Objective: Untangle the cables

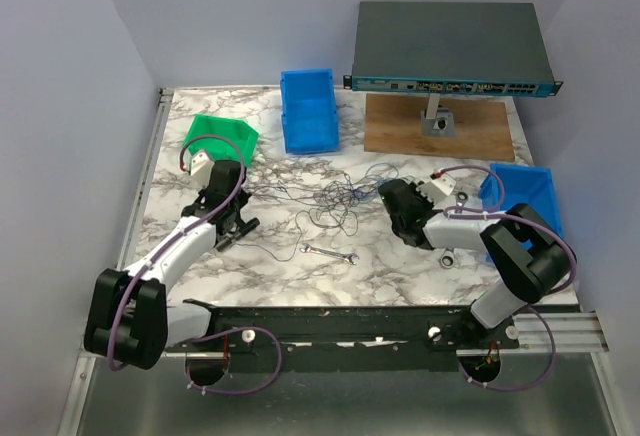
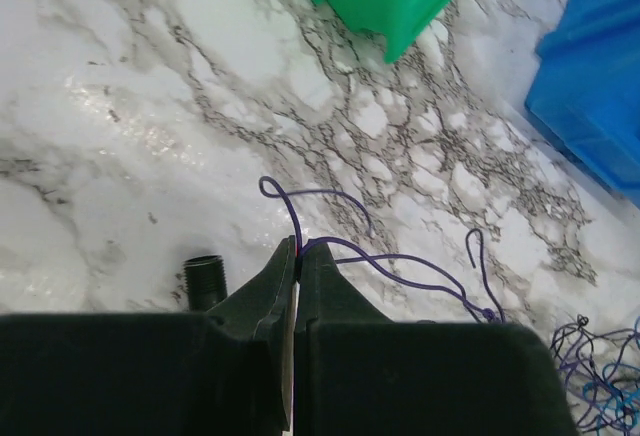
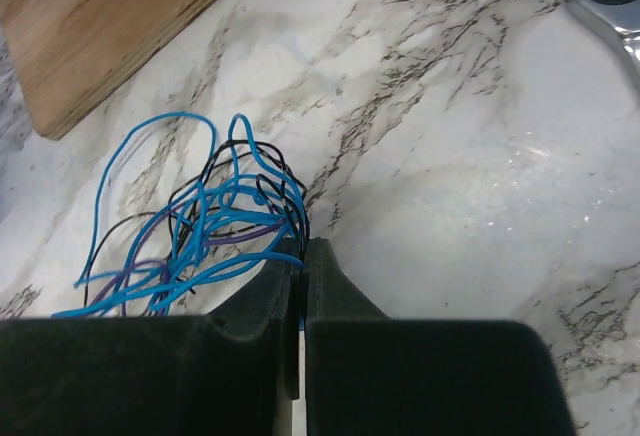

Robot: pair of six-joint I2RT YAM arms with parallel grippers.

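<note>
Top external: cables (image 1: 335, 196) run left-right (tangle midway), left claw (image 1: 243, 192) and right claw (image 1: 384, 192) each pinching strands.

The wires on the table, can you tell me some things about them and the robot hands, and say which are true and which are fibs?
1. The left gripper is shut on a thin purple wire. True.
2. The right gripper is wide open above the cables. False: it is shut on the blue and black cables.
3. The silver wrench lies inside the green bin. False: it lies on the marble table, near the tangle.
4. The network switch stands over a wooden board. True.
</note>
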